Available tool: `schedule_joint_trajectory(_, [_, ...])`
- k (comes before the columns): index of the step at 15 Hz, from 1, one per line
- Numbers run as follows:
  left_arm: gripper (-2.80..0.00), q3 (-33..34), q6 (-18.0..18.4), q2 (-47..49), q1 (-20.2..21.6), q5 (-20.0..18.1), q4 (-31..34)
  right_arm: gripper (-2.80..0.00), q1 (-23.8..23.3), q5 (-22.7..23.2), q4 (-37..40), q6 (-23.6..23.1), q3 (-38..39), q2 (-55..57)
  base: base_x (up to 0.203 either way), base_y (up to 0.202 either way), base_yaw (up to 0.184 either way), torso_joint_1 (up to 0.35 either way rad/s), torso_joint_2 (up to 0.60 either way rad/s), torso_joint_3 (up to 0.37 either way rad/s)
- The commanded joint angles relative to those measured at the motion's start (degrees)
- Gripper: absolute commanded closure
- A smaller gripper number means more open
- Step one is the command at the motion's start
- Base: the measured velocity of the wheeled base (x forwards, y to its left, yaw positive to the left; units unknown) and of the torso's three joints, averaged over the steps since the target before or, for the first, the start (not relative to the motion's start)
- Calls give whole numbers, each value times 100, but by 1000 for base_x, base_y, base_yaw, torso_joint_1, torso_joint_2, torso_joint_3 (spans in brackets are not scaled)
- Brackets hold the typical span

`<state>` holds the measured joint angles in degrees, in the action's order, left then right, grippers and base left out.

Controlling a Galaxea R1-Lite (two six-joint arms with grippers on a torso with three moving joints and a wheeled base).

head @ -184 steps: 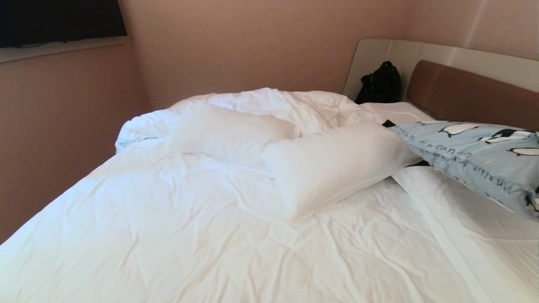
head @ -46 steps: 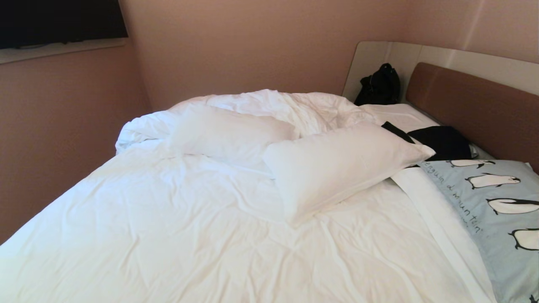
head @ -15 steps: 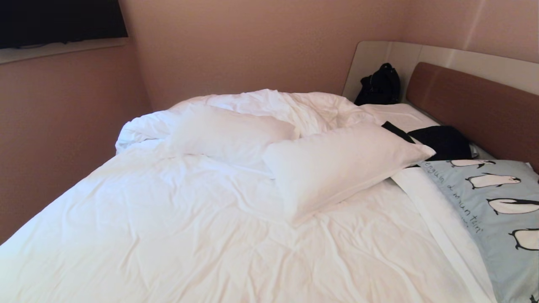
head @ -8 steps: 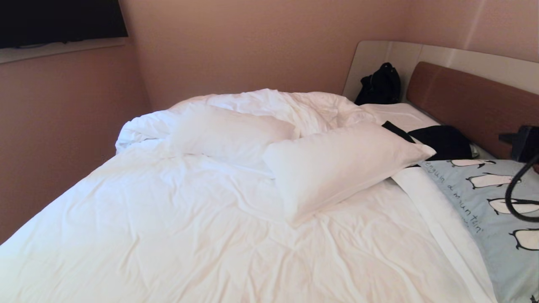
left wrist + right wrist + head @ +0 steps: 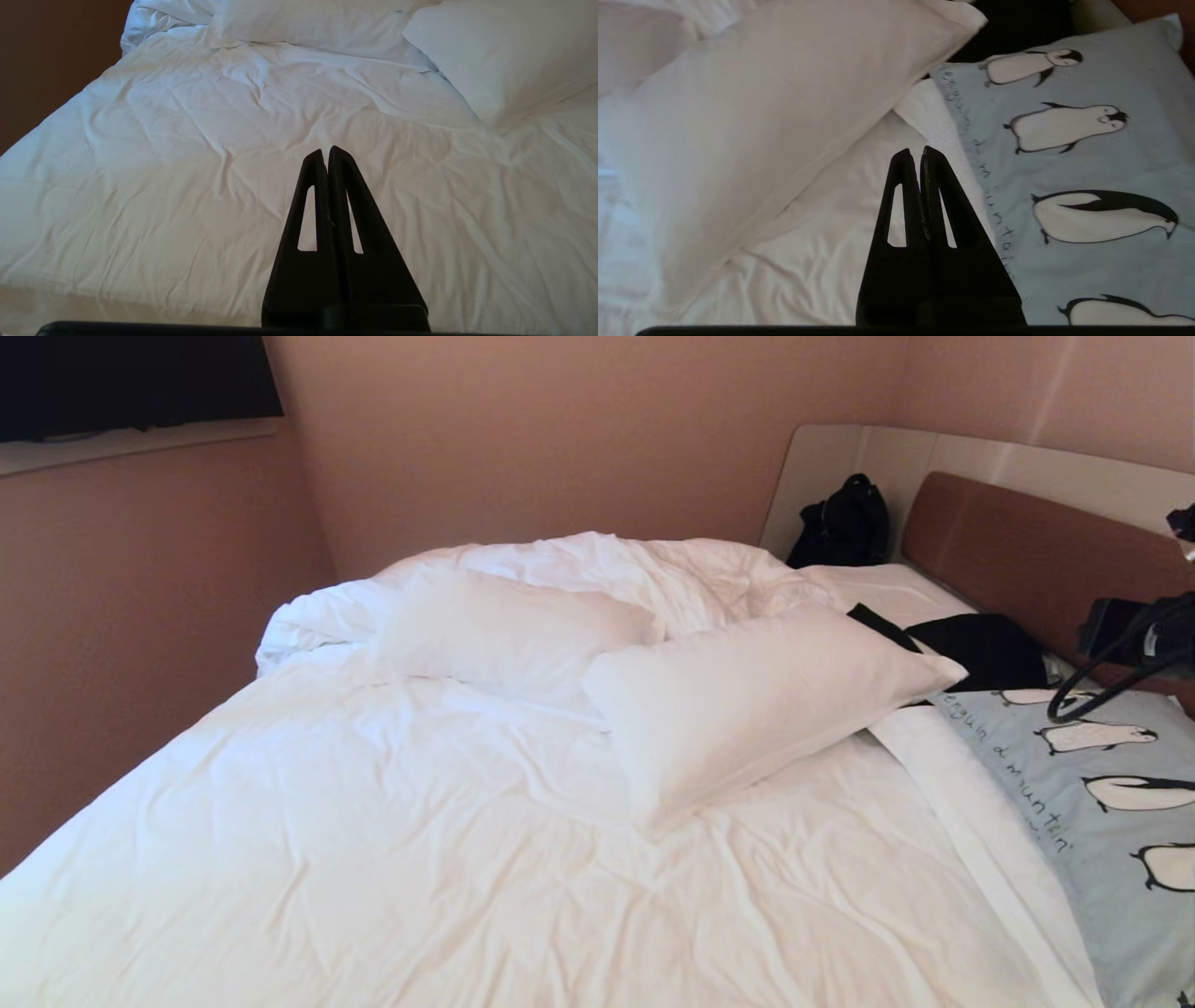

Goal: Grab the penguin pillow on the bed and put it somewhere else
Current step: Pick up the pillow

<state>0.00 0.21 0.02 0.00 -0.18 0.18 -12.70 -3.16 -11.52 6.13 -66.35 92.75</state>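
Jaws clenched on nothing, the right gripper [image 5: 920, 154] is hovering beside the penguin pillow [image 5: 1069, 186], which is lying at the bed's [image 5: 467, 859] right edge by the headboard. It looks like the approach step; next it needs opening.

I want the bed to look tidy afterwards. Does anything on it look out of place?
Yes. A dark garment lies crumpled on the white sheet by the headboard, behind the penguin pillow, and a black bag sits in the far corner. The duvet is bunched up there too.
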Motion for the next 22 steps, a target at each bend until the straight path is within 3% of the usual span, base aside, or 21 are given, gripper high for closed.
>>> schedule_joint_trajectory(1, [0, 0, -3, -2, 0, 1, -1, 0, -296, 12, -10, 14, -260, 550, 0, 0, 0, 0, 0, 0])
schedule_joint_trajectory(6, [0, 0, -3, -2, 0, 1, -1, 0, -947, 83, -448, -30, -670, 1455, 0, 0, 0, 0, 0, 0])
schedule_joint_trajectory(10, [0, 0, -3, -2, 0, 1, -1, 0, -1302, 525, -803, -60, -751, 1764, 0, 0, 0, 0, 0, 0])
schedule_joint_trajectory(15, [0, 0, -3, -2, 0, 1, -1, 0, -1670, 558, -808, -82, -993, 2112, 0, 0, 0, 0, 0, 0])
schedule_joint_trajectory(18, [0, 0, -3, -2, 0, 1, -1, 0, -1890, 596, -814, -322, -986, 2159, 0, 0, 0, 0, 0, 0])
schedule_joint_trajectory(22, [0, 0, -3, -2, 0, 1, -1, 0, -2535, 1224, -797, -546, -1093, 2322, 0, 0, 0, 0, 0, 0])
